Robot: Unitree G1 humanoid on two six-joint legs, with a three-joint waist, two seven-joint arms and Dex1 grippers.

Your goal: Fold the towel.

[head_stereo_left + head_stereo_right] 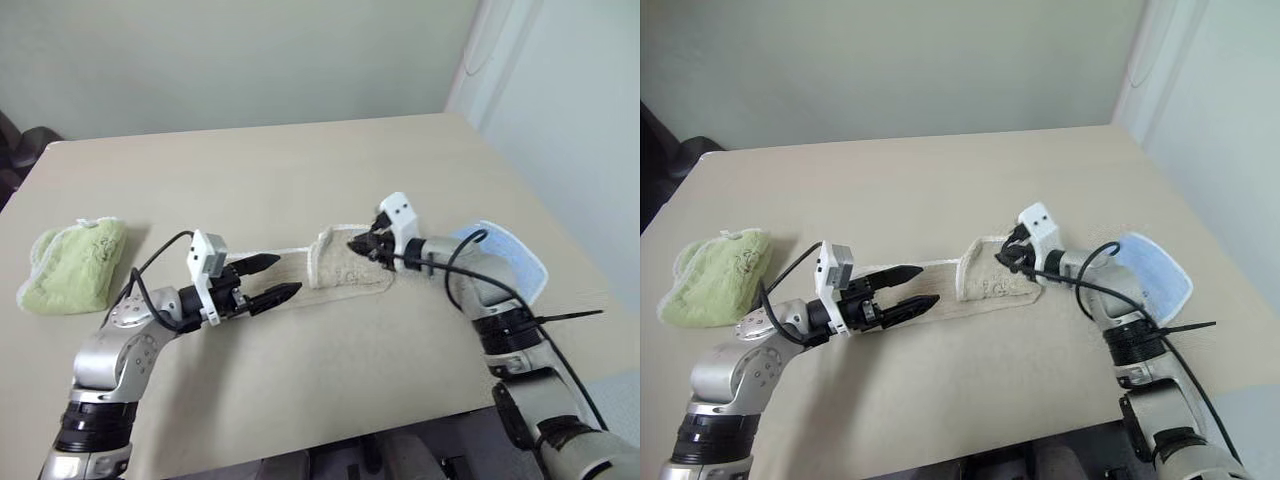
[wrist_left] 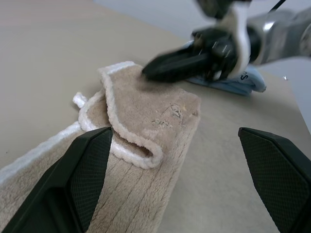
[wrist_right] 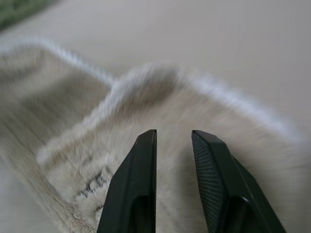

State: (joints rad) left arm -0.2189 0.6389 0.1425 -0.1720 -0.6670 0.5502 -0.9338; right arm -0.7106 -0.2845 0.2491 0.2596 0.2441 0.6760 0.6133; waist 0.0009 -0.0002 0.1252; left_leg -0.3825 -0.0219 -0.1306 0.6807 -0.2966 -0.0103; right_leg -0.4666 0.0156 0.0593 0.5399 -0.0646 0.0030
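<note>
Two hands: left hand [image 1: 272, 281] spread wide, empty, above the beige towel [image 1: 345, 272]; right hand [image 3: 173, 138] w/ narrow gap, nothing pinched, over folded flap

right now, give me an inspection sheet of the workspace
surface: beige table, bare at the far side
job's things: towel lies in a long strip, its right end folded over onto itself
clutter: green towel at left, blue towel at right
grippers: left claw open wide, above the strip; right claw narrowly parted over the folded end, nothing held
cables: black cable on the left arm, another on the right
surroundings: pale wall behind
</note>
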